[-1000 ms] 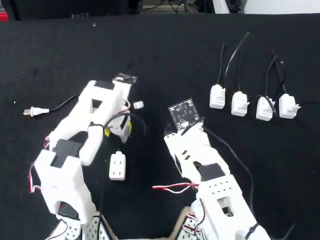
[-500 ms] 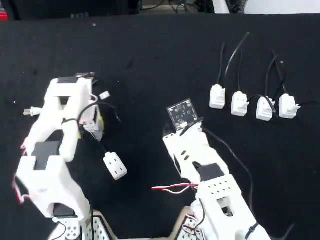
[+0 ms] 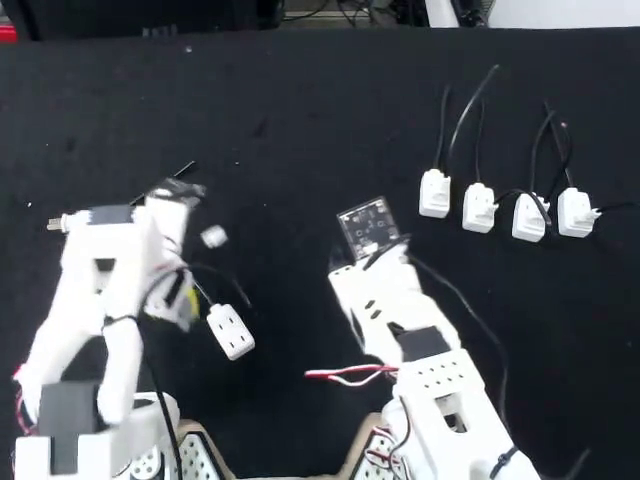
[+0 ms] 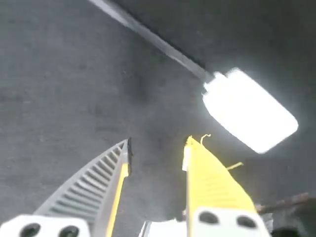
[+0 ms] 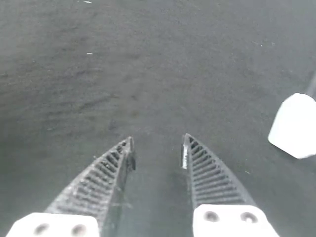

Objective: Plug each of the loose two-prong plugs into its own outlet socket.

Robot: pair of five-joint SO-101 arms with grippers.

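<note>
The left gripper (image 4: 155, 145), jaws apart and empty, has swung from mid-table toward the loose two-prong plug (image 3: 55, 223) by the table's left edge, likely readying a pickup.

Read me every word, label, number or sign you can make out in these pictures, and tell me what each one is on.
None: no text can be read here.
The white outlet socket near the left arm and the four white sockets in a row show plain faces.
The square black board on the right arm carries pale dots, too small to read as print.
</note>
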